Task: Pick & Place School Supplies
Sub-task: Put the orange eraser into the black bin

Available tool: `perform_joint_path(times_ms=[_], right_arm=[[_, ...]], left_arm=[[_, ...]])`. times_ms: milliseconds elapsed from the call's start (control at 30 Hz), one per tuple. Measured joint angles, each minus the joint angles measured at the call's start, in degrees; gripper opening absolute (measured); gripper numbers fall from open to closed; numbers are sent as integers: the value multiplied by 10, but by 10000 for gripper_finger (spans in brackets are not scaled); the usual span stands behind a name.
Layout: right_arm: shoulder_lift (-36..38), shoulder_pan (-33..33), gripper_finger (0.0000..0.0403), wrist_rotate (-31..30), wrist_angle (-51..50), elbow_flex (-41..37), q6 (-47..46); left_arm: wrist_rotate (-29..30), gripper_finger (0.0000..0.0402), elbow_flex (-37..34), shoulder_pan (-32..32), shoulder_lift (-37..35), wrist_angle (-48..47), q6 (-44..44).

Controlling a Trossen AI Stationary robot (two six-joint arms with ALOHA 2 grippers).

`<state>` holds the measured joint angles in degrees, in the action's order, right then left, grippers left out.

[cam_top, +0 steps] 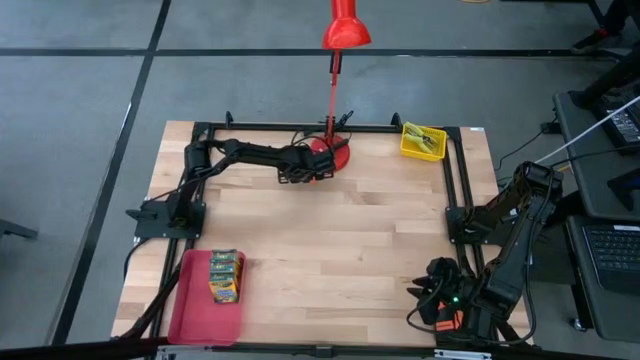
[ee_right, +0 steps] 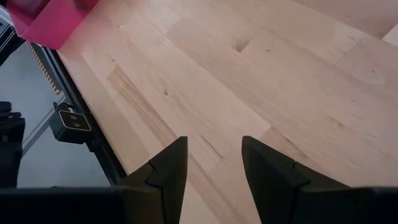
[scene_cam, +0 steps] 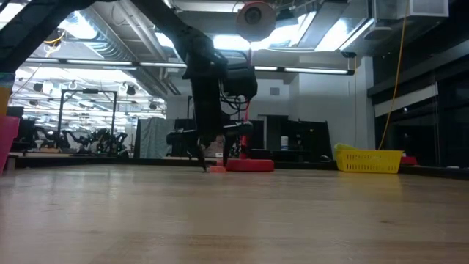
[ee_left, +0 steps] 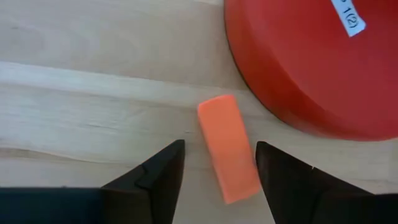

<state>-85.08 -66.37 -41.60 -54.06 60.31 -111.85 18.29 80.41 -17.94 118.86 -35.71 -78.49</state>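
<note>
A small flat orange piece [ee_left: 227,149] lies on the wood right beside the red lamp's round base [ee_left: 317,62]. My left gripper [ee_left: 217,158] is open and reaches down at the table's far middle [cam_top: 305,170]. Its fingers stand on either side of the piece; I cannot tell whether either touches it. In the low view its fingertips [scene_cam: 212,158] are down at the table on either side of the piece [scene_cam: 218,169]. Yellow-and-green crayon boxes [cam_top: 225,275] lie on the flat red tray [cam_top: 190,315] at the near left corner. My right gripper [ee_right: 214,155] is open and waits over the near right corner [cam_top: 440,290].
The tall red lamp [cam_top: 340,40] stands at the far middle, close to my left gripper. A yellow basket [cam_top: 423,140] sits at the far right corner with dark, greenish things in it. A black frame [cam_top: 455,180] runs along the table's edges. Bare wood fills the middle.
</note>
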Motion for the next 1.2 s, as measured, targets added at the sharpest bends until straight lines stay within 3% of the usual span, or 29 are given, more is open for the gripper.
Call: perform_joint_path(times_ms=[300,967,1200], right_arm=[[0,0,157,0,6,0,7],[0,-1,157,-26,16,0,17],[0,-1,157,-43,23,0,17]], left_arm=[[15,173,0,5,3,-1,-23],[-9,97,1,2,19,-24,79],[-14,88,4,8,16,-23,102]])
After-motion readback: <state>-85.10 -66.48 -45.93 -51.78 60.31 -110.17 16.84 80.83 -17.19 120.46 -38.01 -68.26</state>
